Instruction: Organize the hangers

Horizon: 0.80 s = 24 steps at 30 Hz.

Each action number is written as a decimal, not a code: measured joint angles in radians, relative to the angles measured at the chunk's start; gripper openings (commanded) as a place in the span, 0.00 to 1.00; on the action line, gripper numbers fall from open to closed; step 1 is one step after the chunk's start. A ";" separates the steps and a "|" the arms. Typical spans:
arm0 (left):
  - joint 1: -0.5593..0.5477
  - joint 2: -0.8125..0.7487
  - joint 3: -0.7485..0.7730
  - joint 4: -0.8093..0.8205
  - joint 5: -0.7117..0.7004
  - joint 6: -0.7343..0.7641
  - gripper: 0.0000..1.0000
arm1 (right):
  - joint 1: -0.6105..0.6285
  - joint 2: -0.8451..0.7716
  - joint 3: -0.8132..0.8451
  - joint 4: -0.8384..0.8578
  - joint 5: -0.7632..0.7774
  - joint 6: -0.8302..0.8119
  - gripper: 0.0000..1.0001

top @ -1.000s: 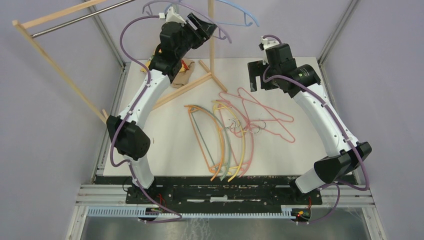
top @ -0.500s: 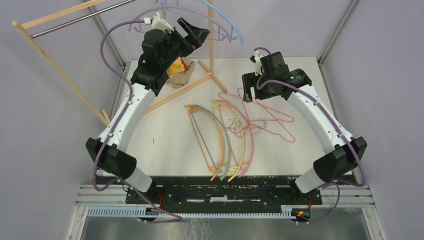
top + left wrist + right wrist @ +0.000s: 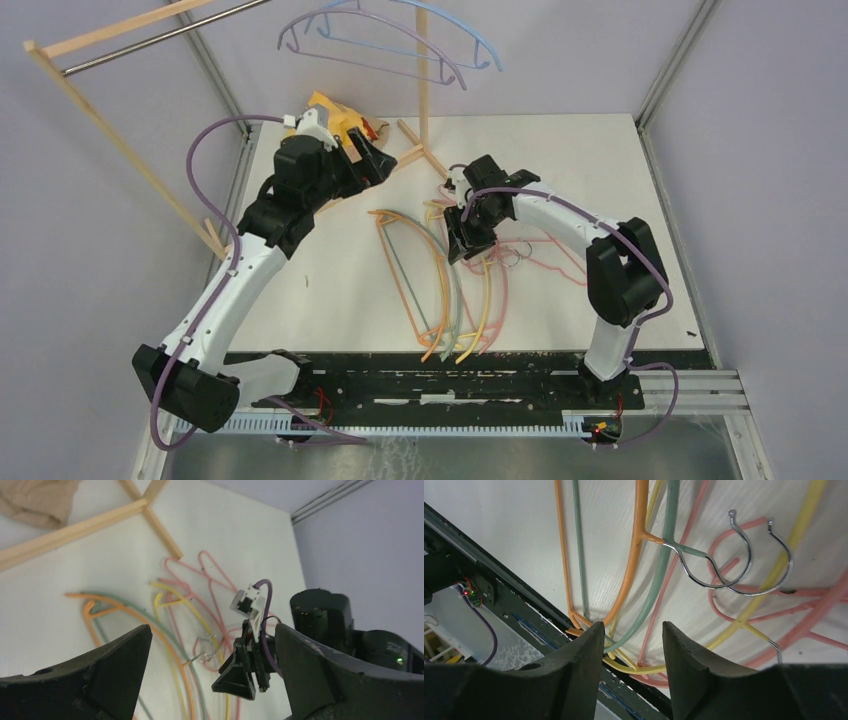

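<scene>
- The left pincer [image 3: 388, 162] is held above the far-left part of the worktop [image 3: 330, 300], beside the yellow cloth [image 3: 335, 108]. Its fingers [image 3: 115, 665] are spread wide with nothing between them.
- The right pincer [image 3: 458, 248] is low over the heap of hangers in the middle of the worktop. Its fingers [image 3: 574, 660] are parted by a narrow gap and pinch nothing.
- Four curved hangers lie flat and overlapping: orange hanger [image 3: 437, 340], green hanger [image 3: 455, 300], yellow hanger [image 3: 488, 300] and a thick pink hanger [image 3: 505, 290].
- Their long axes run from the near edge toward the far side, and their bows bulge to the right.
- In the right wrist view, the metal hooks [image 3: 704, 575] of the orange hanger [image 3: 639, 555] and the green hanger [image 3: 664, 565] cross each other, pointing right.
- Thin pink wire hangers [image 3: 550, 235] lie tangled just right of that heap, sprawling toward the right side.
- A blue hanger [image 3: 478, 38] and a purple hanger [image 3: 440, 52] hang high at the far side, by the upright post [image 3: 422, 80] of the wooden rack [image 3: 110, 130].
- Their long axes run left to right. Their hooks are cut off by the frame.
</scene>
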State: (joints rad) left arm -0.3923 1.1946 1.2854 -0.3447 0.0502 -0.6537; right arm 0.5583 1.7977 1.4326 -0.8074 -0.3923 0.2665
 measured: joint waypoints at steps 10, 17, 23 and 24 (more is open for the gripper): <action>0.000 -0.029 -0.196 -0.082 -0.008 0.035 1.00 | 0.046 0.065 -0.032 0.065 -0.135 0.027 0.52; 0.000 -0.046 -0.227 -0.082 -0.008 0.038 1.00 | 0.056 0.174 -0.043 0.131 -0.167 0.047 0.47; 0.000 -0.072 -0.247 -0.085 -0.004 0.038 0.97 | 0.058 0.214 -0.058 0.167 -0.172 0.071 0.41; 0.000 -0.077 -0.251 -0.088 -0.003 0.038 0.96 | 0.060 0.214 -0.058 0.171 -0.171 0.070 0.40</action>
State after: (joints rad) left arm -0.3923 1.1175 1.0340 -0.4328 0.0475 -0.6155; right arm 0.6182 2.0117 1.3746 -0.6361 -0.5636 0.3367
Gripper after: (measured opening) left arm 0.983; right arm 0.445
